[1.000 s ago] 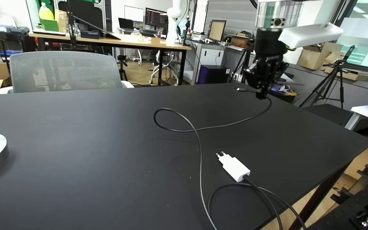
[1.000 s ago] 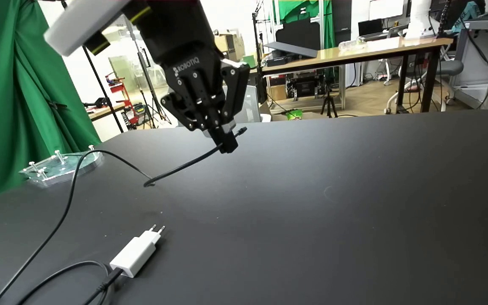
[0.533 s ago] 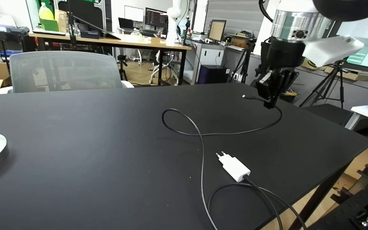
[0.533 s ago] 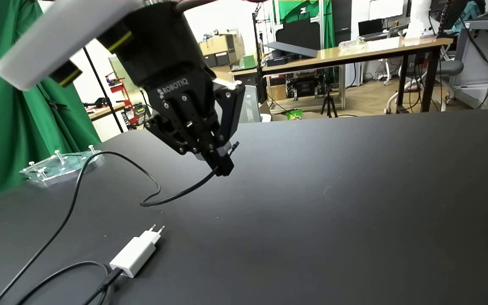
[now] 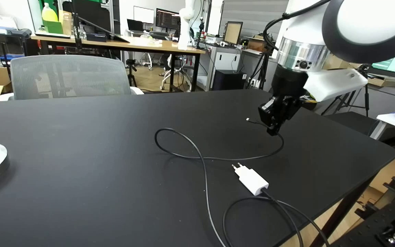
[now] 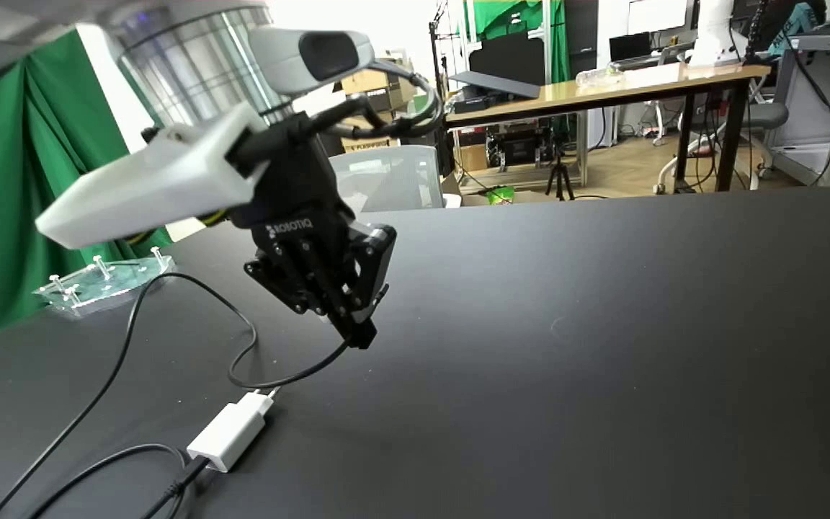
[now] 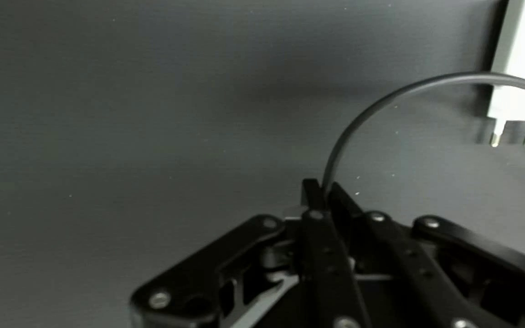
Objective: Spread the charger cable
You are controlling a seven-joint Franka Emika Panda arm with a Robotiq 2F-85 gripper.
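**The claw (image 7: 322,193) pinches the charger cable (image 7: 426,83) just short of its free end**

The claw slants down over the tabletop (image 5: 81,154), its jaws narrow with the cable between them. The connector tip (image 5: 251,121) pokes out toward the edge by the grey chair (image 5: 70,77); behind the grip the cable bends past the prongs (image 7: 498,127) of the white plug block (image 5: 252,180), touching or not is unclear. From there it loops across itself, and lengths of it run past the opposite edge. The plug block lies toward that edge from the claw, so spreading likely means drawing the connector tip toward the grey chair.
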